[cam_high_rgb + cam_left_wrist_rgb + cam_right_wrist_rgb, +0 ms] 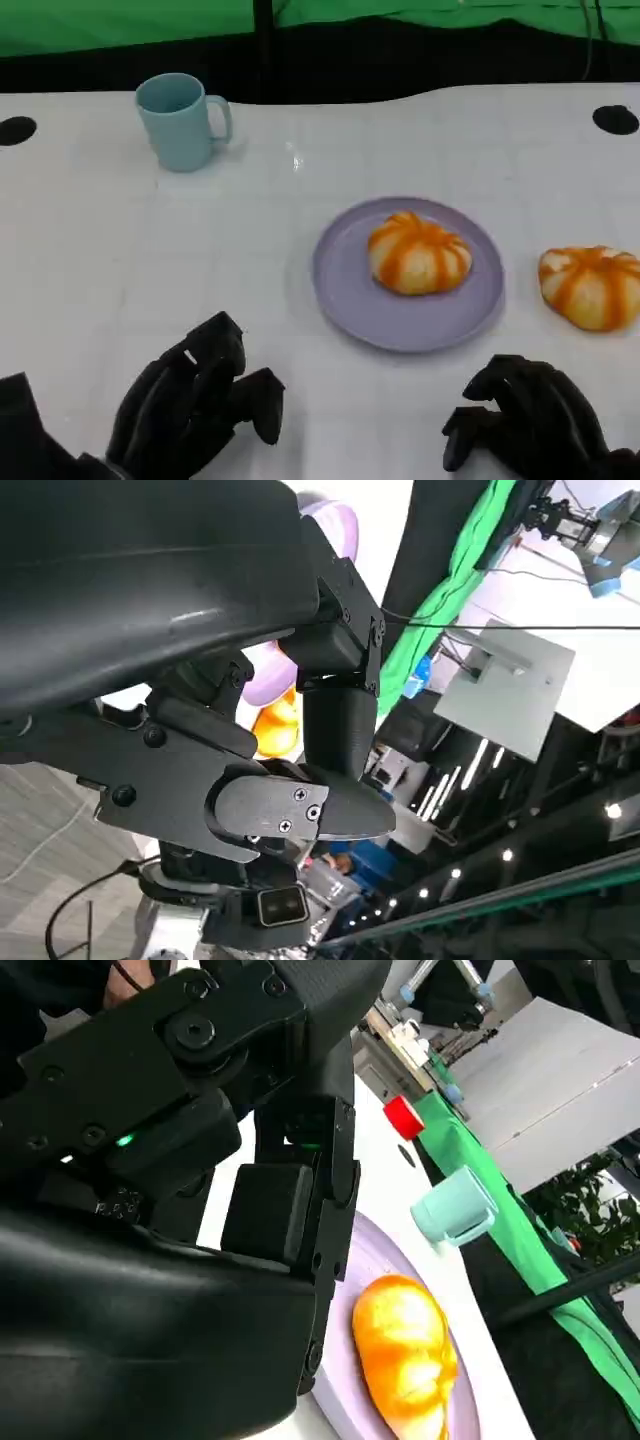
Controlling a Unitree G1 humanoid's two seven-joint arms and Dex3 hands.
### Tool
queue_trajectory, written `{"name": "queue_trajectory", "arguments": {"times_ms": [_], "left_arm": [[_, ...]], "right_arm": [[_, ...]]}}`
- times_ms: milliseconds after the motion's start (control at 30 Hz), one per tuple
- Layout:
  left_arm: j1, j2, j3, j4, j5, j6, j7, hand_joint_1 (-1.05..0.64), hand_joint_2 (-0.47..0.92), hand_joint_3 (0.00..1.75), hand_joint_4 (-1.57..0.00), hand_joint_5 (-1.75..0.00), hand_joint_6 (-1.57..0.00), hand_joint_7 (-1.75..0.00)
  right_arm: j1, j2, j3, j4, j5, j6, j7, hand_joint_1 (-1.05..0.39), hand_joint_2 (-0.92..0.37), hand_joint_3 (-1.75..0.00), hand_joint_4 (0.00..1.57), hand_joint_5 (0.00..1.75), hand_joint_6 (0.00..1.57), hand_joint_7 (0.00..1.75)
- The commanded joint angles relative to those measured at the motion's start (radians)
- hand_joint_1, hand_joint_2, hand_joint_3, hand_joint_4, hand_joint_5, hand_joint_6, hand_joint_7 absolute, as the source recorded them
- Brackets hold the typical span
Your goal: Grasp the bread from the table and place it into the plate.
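A lilac plate (350, 290) lies right of the table's middle, with one orange-striped bread roll (418, 252) on it. A second roll (592, 285) of the same kind rests on the table to the plate's right, near the picture's edge. My left hand (200, 400) hovers low at the near left and holds nothing, its fingers loosely bent. My right hand (530, 415) is at the near right, just in front of the plate and left of the loose roll, also holding nothing. The right wrist view has the plate (372, 1260) and its roll (405, 1355) just beyond that hand (280, 1210).
A light blue mug (180, 120) stands at the far left, handle to the right. Black round marks (615, 120) sit near the table's far corners. A black and green backdrop runs behind the far edge. A red object (403, 1117) lies to the left of the mug (452, 1210).
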Motion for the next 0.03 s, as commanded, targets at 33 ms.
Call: {"name": "queue_trajectory", "arguments": {"times_ms": [33], "left_arm": [[-0.011,0.005,0.006,0.018,0.035,-0.046,-0.021,-0.66,0.92,0.28,-0.86,-1.75,-0.63,-1.75]], "right_arm": [[-0.007,-0.012,-0.008,0.009,0.004,-0.015,0.011,-1.03,-0.73,-0.01,1.57,0.75,1.57,0.36]]}}
